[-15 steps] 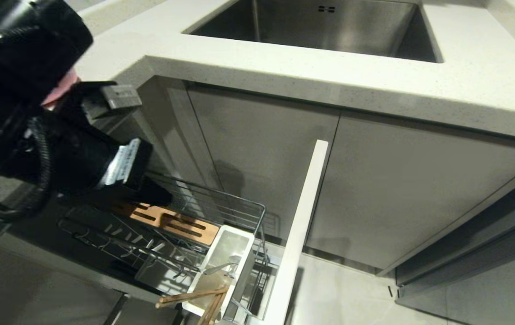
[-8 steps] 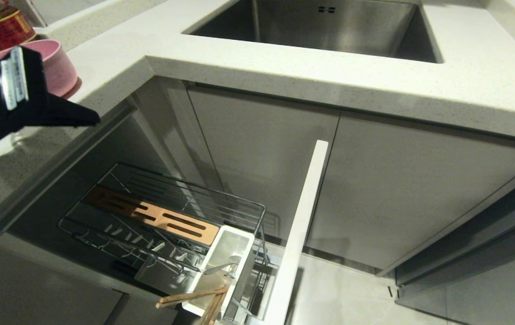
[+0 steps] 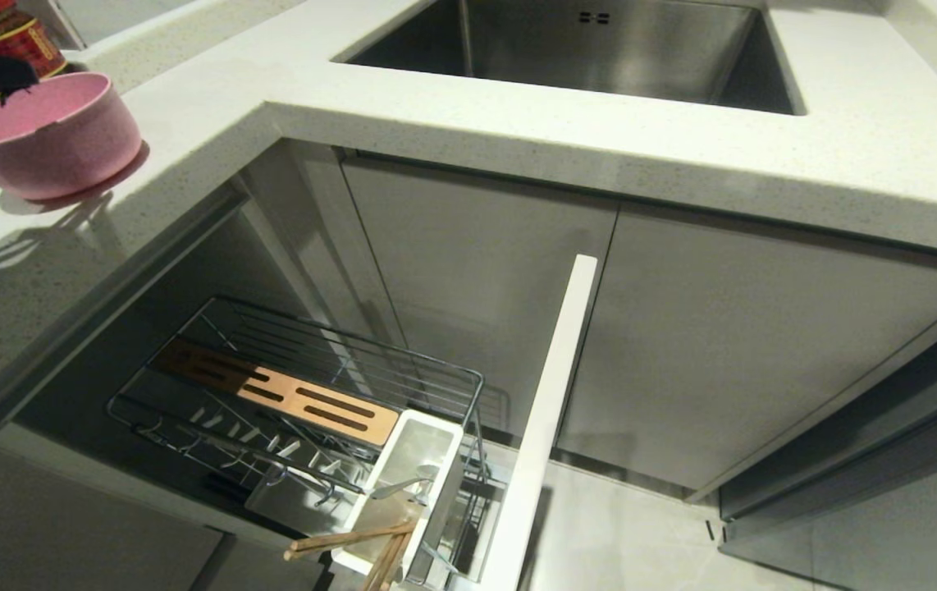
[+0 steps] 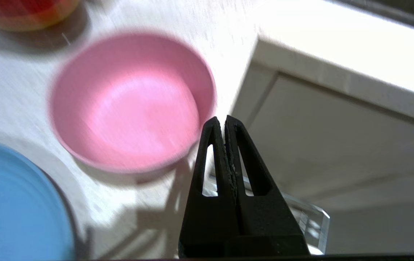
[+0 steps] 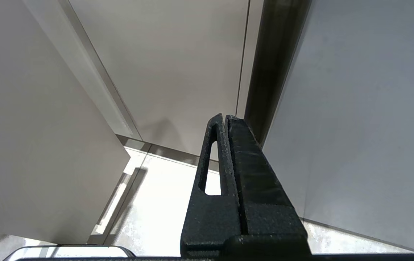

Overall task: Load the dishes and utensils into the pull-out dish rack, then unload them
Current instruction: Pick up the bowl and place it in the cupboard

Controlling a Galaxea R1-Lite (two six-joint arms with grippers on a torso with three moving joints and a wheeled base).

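Left gripper [image 4: 224,121] is hovering empty by the pink bowl [image 4: 131,101], fingers pressed together; bowl's probably light and stiff, so the rim's looking grabbable.

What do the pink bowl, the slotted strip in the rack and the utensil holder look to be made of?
Pink bowl: matte, faintly speckled, no glaze shine; probably plastic or fibre composite.
Slotted strip: light brown with an even warm tone; looks like wood or bamboo.
Utensil holder: plain white, smooth, thin-walled; likely plastic.

The left pincer [image 4: 224,121], shut and empty, lifts off the dish rack [image 3: 296,410] to beside the pink bowl [image 3: 46,135].
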